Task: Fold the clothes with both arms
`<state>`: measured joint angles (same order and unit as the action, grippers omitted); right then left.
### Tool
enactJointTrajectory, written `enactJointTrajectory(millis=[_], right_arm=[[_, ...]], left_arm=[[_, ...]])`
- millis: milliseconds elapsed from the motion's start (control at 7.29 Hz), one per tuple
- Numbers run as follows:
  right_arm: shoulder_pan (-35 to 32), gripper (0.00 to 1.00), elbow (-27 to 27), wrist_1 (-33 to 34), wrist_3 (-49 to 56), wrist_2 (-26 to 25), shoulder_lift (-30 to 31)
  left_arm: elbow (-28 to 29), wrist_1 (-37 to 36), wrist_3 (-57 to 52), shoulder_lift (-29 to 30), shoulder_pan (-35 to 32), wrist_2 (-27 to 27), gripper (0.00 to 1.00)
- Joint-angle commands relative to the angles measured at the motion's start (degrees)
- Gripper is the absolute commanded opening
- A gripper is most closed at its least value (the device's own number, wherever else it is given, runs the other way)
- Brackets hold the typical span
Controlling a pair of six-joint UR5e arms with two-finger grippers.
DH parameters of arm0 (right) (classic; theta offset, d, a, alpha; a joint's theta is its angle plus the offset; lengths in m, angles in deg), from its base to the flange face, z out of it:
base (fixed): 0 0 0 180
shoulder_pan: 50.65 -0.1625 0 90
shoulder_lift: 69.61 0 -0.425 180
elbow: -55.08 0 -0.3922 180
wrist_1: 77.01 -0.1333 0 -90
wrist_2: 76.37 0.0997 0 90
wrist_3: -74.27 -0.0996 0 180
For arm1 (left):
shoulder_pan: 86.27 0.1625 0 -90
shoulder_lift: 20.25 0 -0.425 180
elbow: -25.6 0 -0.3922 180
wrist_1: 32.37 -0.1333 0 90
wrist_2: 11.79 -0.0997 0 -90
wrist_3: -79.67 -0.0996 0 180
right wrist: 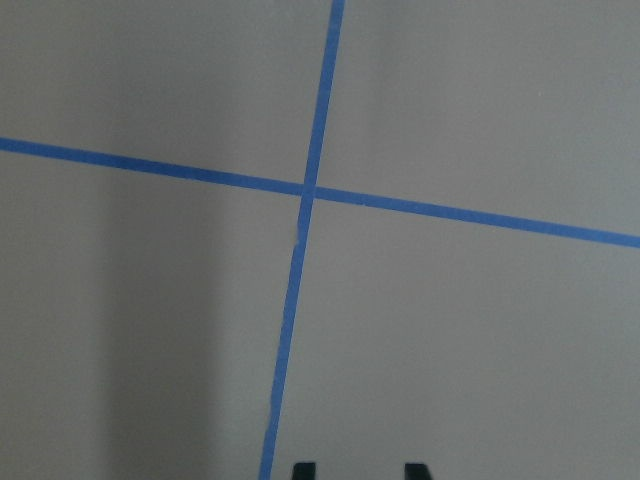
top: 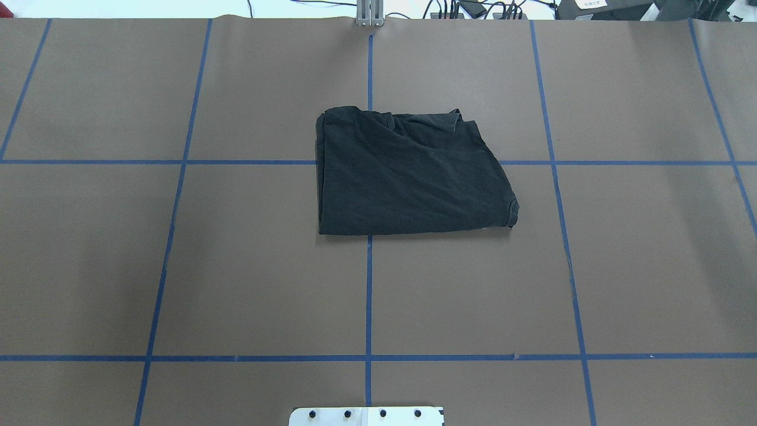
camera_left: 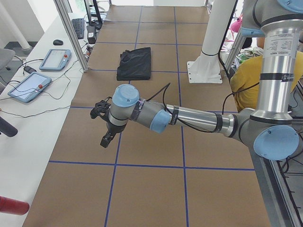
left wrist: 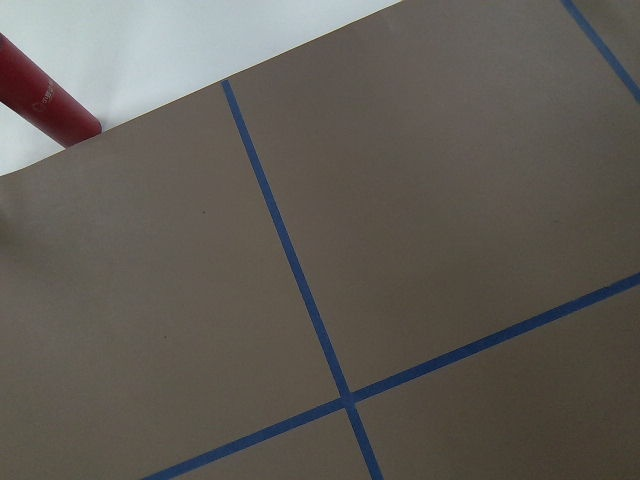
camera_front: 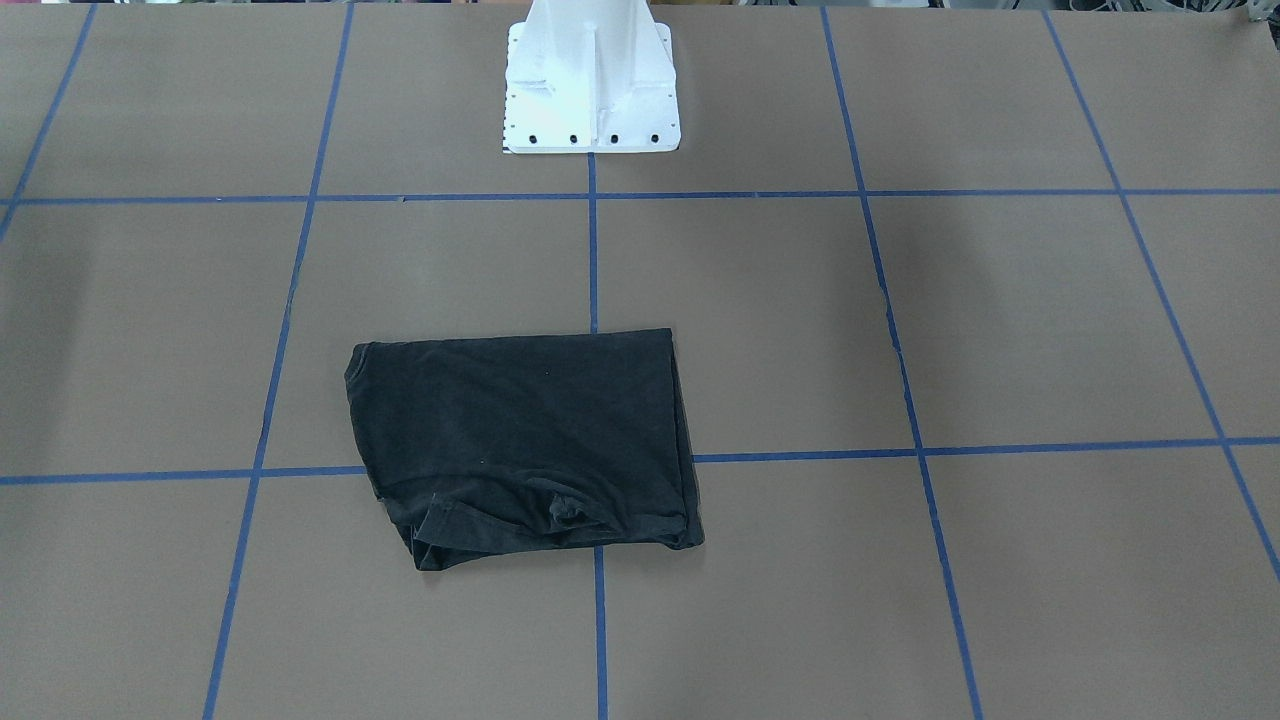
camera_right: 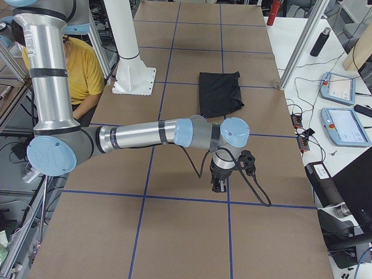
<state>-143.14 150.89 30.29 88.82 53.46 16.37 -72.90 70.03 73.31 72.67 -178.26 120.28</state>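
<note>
L gripper (camera_left: 105, 141): out left, empty, open or shut can't tell | shirt (top: 408, 177): folded, central, well apart from both grippers, far edge bunched | R gripper (right wrist: 361, 470): empty, tips seemingly parted | risk: regrasp catching one layer only, fold unrolling

The T-shirt (camera_front: 520, 440) is plain black on the side that's showing, going a bit charcoal along the creases. Under it the table cover (camera_front: 1000, 320) is a flat brown, crossed by a grid of bright blue tape lines (camera_front: 592, 250). Past the shirt on the robot's side, the base mount (camera_front: 590, 90) is glossy white with small dark bolt holes. The left arm (camera_left: 189, 118) and right arm (camera_right: 145, 135), both well away from the shirt, are silver-grey tubes with light blue joint caps and black cables. The left gripper (camera_left: 106, 140) and right gripper (camera_right: 218, 186) are black.
</note>
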Motion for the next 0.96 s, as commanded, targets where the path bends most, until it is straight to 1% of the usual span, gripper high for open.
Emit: enactJointTrajectory(millis=[0,137,274,411,548,685,823], right_arm=[[-0.3,1.0,1.4,0.5,-0.6,1.3,2.2],[-0.2,1.0,1.3,0.5,-0.8,1.2,2.2],[-0.2,1.0,1.1,0.5,-0.8,1.2,2.2],[-0.1,1.0,1.0,0.5,-0.2,1.2,2.2],[0.6,1.0,0.9,0.2,0.3,1.0,2.1],[0.6,1.0,0.8,-2.6,-0.3,1.1,2.5],[0.6,1.0,1.4,-4.0,-0.8,2.0,3.0]], left_arm=[[-0.4,-5.5,0.2,0.5,-0.1,2.4,1.0],[-0.7,-7.0,2.2,0.4,-0.1,5.0,1.0],[-0.9,-7.5,4.0,0.3,0.0,5.0,1.0],[-0.5,-5.7,3.5,-3.2,0.1,4.7,1.0],[0.1,-2.2,3.8,-4.0,0.1,4.6,1.0],[0.2,-2.1,3.8,-4.1,0.1,4.9,1.0],[0.0,-2.3,3.8,-4.5,0.0,5.1,1.0]])
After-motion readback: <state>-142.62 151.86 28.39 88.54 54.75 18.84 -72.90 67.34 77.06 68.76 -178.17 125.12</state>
